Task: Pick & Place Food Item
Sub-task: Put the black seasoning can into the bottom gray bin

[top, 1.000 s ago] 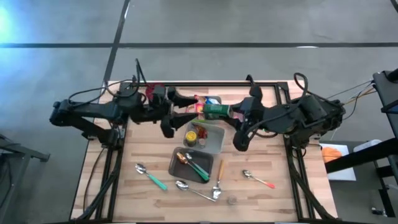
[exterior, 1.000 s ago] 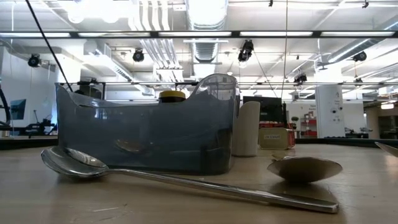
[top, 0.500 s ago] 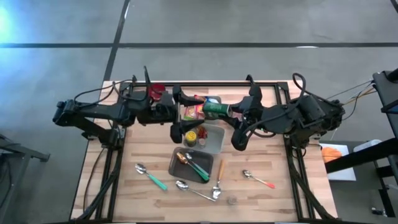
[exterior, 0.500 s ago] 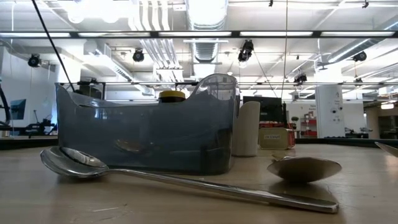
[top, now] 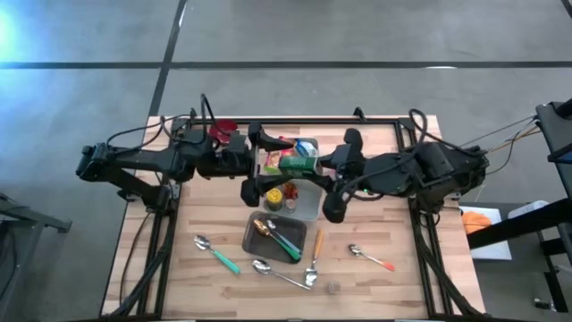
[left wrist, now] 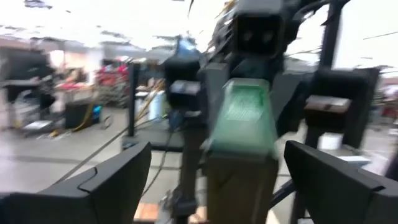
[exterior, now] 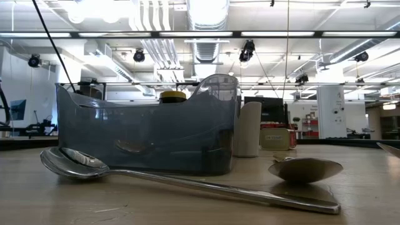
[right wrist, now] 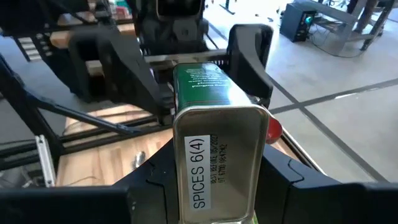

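A green spice tin [top: 299, 163] with a silver end labelled SPICES [right wrist: 211, 162] hangs in the air above the table's middle, and my right gripper [top: 323, 168] is shut on it. From the table's left, my left gripper [top: 271, 165] stands open. Its two fingers [left wrist: 93, 180] flank the tin's far end [left wrist: 241, 124] without touching it. In the right wrist view the left gripper's fingers [right wrist: 249, 50] show on both sides of the tin's green end. My right gripper pinches the tin by its silver labelled end [right wrist: 186, 193], one finger [right wrist: 283, 180] on each long side. The fingers come from the table's right, slanting slightly down, and lie along the tin. The tin is lifted clear and roughly level, its green end toward my left gripper.
Below the tin stands a clear container [top: 308, 201] with small jars. A grey tray [top: 268, 240] of utensils lies nearer, with spoons [top: 214, 252] [top: 368, 257] around it. A red cup [top: 223, 131] stands at the far left. The low view shows the grey bin [exterior: 147, 134] and spoons [exterior: 306, 169].
My right gripper has carried the tin a little toward the table's left, keeping it level and clear. My left gripper has reached a little toward the tin and rolled about its own axis, so the tin's green end now sits between its open fingers.
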